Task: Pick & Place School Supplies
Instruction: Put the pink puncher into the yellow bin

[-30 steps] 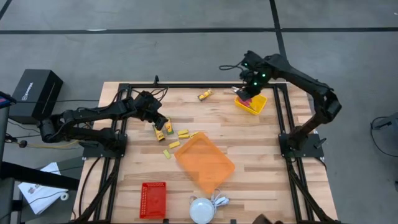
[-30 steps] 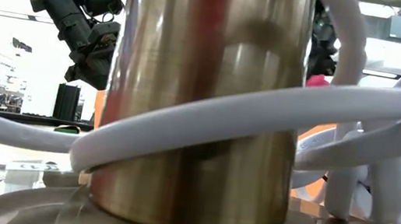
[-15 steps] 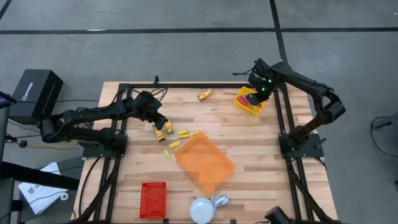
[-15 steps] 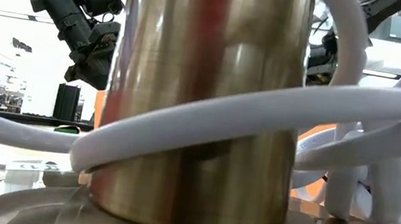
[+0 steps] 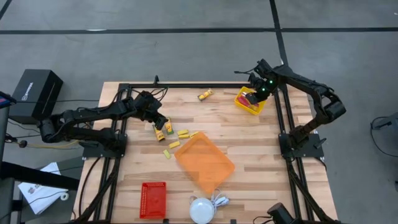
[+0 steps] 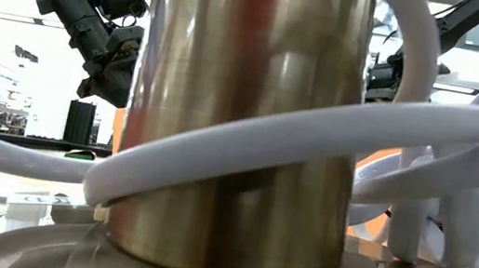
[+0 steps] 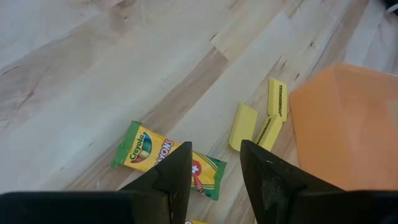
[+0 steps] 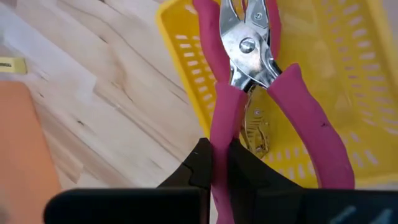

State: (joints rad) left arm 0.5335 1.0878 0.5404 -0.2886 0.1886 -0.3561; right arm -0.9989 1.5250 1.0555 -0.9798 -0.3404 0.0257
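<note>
My right gripper (image 8: 214, 158) is shut on a pink-handled metal tool (image 8: 249, 43) over the yellow bin (image 5: 244, 106) at the table's far right. My left gripper (image 7: 216, 168) stands open just above a yellow-and-green crayon packet (image 7: 146, 146) at the table's left middle; whether it touches the packet I cannot tell. A second packet (image 5: 168, 127) lies beside the first and a third (image 5: 204, 95) near the far edge. Small yellow blocks (image 7: 242, 124) lie flat on the wood beside the orange tray (image 5: 204, 160). My right gripper pinches one pink handle (image 8: 222, 118) of the tool between its two fingers, near that handle's free end. The fingers (image 8: 199, 165) come from above, pointing steeply down, and lie along the handle. The tool hangs below them, metal head down inside the yellow bin's rim; the other handle (image 8: 308, 118) is free.
A red bin (image 5: 153, 200) and a white dome with a cord (image 5: 201, 210) sit near the table's front edge. In the low view a brass-coloured cylinder (image 6: 241, 125) wrapped in white cord fills most of the picture. Black frame rails (image 5: 283, 118) run along the table's sides.
My right gripper has sunk toward the yellow bin with the pink-handled tool, shifting a little toward the table's right edge and rolling slightly. It has stayed shut on the handle.
</note>
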